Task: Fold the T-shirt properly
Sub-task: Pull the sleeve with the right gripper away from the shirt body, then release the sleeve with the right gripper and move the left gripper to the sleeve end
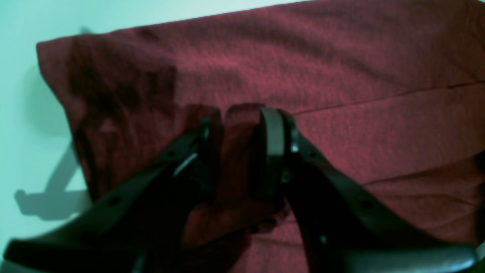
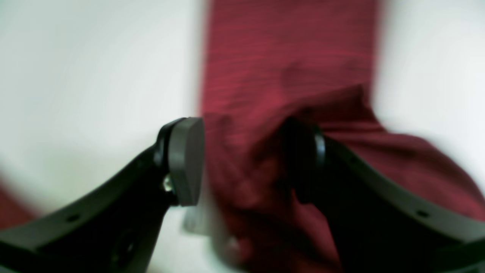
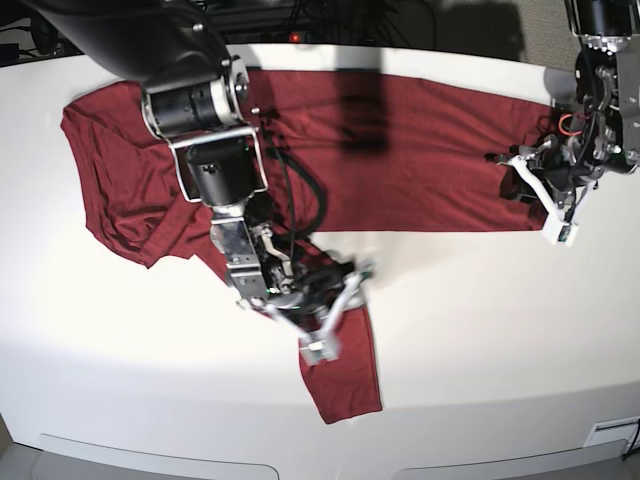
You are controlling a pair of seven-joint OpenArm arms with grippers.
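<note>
Left end effector [image 1: 242,151] part open above maroon T-shirt [image 1: 341,76] over pale table [image 1: 22,113].

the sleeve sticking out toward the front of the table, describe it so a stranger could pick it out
On the white table lies a maroon T-shirt, spread along the far side. One sleeve runs from it toward the near edge, under the right pincer. It is the only narrow strip that ends alone on bare table.

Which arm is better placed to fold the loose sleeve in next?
Probably the right: its pincer straddles the sleeve trailing toward the table's front edge, jaws open. The left pincer is part open above the T-shirt's other end.
</note>
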